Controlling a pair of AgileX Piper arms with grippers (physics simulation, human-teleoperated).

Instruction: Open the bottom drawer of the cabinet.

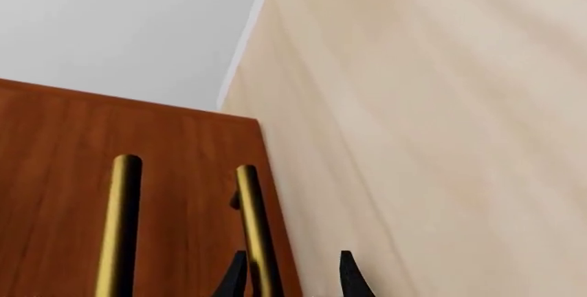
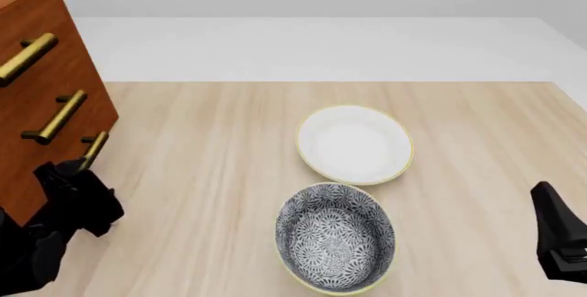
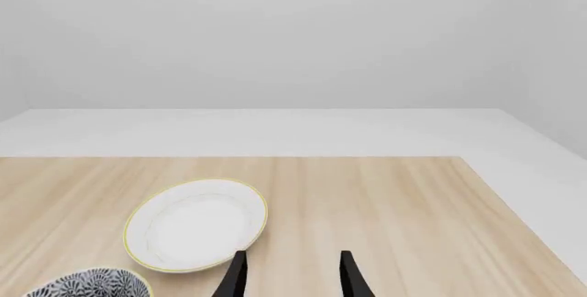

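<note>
Bottom drawer (image 2: pixel 64 173): front view, lowest in cabinet (image 2: pixel 46 91) at table's left edge, handle (image 2: pixel 95 147) partly hidden by left gripper (image 2: pixel 78 173). Left wrist view: fingers spread, straddling handle (image 1: pixel 257 235). Right wrist view: right gripper (image 3: pixel 291 276) spread, holding nothing, near white bowl (image 3: pixel 197 225).

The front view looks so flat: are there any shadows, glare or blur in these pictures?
Front view: even light, sharp, only faint shading under the patterned bowl and white bowl. Left wrist view: soft sheen on the brass handles, no glare. Right wrist view: crisp, no blur.
</note>
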